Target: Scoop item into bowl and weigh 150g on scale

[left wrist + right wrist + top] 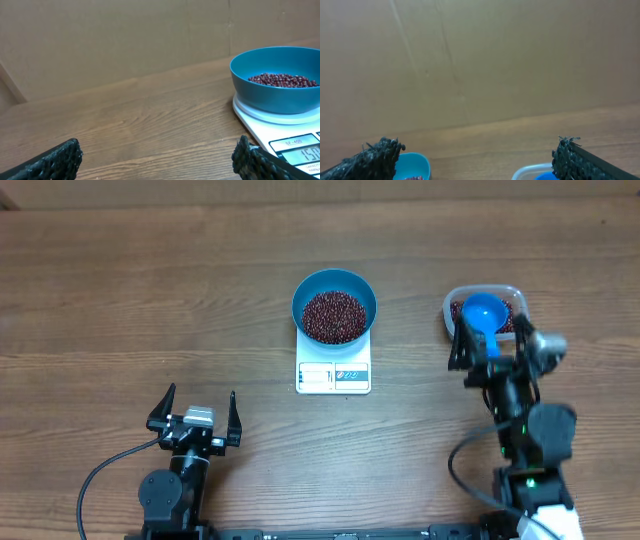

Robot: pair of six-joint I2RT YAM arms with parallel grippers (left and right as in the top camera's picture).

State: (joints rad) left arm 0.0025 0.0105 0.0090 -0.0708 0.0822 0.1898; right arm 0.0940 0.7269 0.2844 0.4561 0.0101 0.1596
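Dark red-brown beans [334, 316] lie in a loose heap across the floor of the bright blue bowl [300, 300]. The bowl sits on the white kitchen scale [333, 377] and covers its back half. The scale's display strip [302, 152] faces the robot. From the left wrist view its figures seem to begin with 15, though the frame edge cuts them off. Bowl and scale stand in the middle of the wooden desk [130, 270].

To the right, well apart from the scale, a clear plastic tub [515, 295] holds more of the same beans. A small blue scoop [484, 312] rests in it, cup upward, with its handle pointing toward the robot. The right hand [490, 340] hangs over the near edge of the tub with its fingers spread wide, high above the scoop. Neither finger touches the handle.

The left hand [200, 395] is raised near the front left of the desk, well apart from the scale. Its fingers are likewise spread wide and hold nothing.
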